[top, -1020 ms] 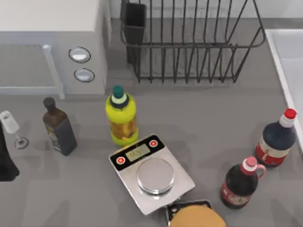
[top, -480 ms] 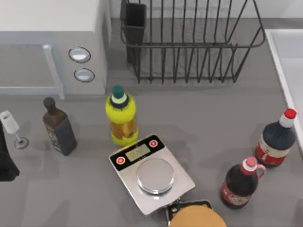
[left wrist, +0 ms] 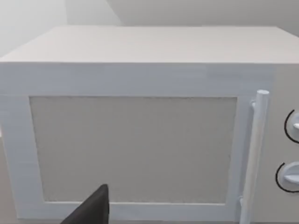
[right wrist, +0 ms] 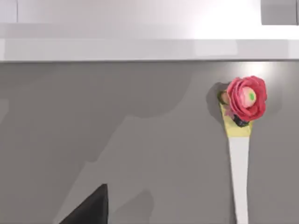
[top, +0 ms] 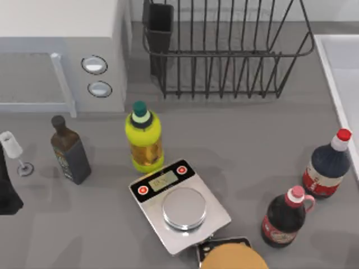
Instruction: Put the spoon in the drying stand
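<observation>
The drying stand (top: 224, 54), a black wire rack with a black utensil cup (top: 159, 25) at its left corner, stands at the back middle of the table. The spoon (right wrist: 239, 158) lies flat on the grey table in the right wrist view; it has a white handle, a yellow band and a red rose ornament (right wrist: 246, 97) at one end. A black part of my right gripper (right wrist: 88, 207) shows off to one side of the spoon, apart from it. My left gripper (top: 7, 193) sits at the table's far left edge, facing the microwave (left wrist: 135, 144).
A white microwave (top: 56, 50) fills the back left. On the table stand a dark bottle (top: 70, 151), a wine glass (top: 14, 150), a yellow bottle (top: 145, 140), a kitchen scale (top: 179, 204) and two dark red-capped bottles (top: 328, 165) (top: 286, 216). A white ledge (top: 342, 67) borders the right.
</observation>
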